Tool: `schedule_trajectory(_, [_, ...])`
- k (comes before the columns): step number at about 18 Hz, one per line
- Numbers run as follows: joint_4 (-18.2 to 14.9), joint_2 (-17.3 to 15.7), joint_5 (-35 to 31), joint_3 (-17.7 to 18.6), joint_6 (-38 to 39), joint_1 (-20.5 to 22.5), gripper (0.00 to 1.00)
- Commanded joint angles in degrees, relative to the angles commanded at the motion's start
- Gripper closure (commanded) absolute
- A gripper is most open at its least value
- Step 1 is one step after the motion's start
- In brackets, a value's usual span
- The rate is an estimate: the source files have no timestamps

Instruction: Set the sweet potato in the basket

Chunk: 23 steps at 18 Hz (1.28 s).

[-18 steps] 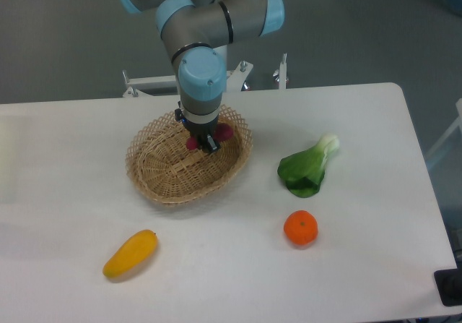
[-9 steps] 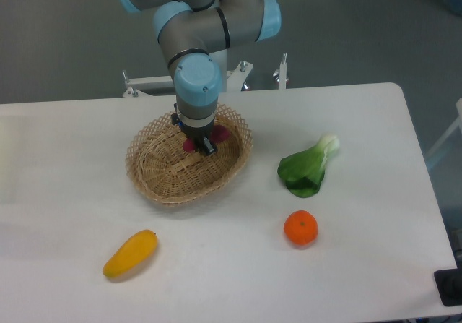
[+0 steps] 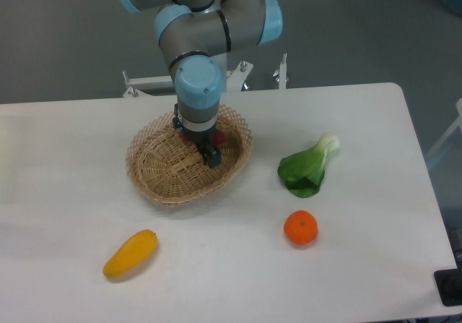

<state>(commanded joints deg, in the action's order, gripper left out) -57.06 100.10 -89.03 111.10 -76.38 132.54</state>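
Camera: one sweet potato [image 3: 219, 139] in one basket [image 3: 162, 181] — jaws over it.

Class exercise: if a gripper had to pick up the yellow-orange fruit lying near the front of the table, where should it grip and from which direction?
Probably from above, closing the fingers across the middle of the yellow-orange fruit. It lies flat and elongated on the table, tilted diagonally, so its narrow width there suits the fingers best.

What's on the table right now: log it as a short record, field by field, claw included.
basket: woven, left of centre
sweet potato: only a magenta sliver visible, inside the basket's back right, mostly hidden by the claw
claw: over the basket; opening
yellow-orange fruit: front left, on the table
orange: front right
leafy green: right of the basket
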Motion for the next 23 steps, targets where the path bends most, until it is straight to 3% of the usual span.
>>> schedule_trajectory(6, [0.9,1.9,-1.1,-6.4,-1.3,4.6,0.00])
schedule_trajectory(13, [-0.2,3.3,-1.1,-11.4,-10.8,10.5,0.00])
schedule_trajectory(23, [-7.3,11.5,0.3,-25.4,-11.2,16.0,0.00])
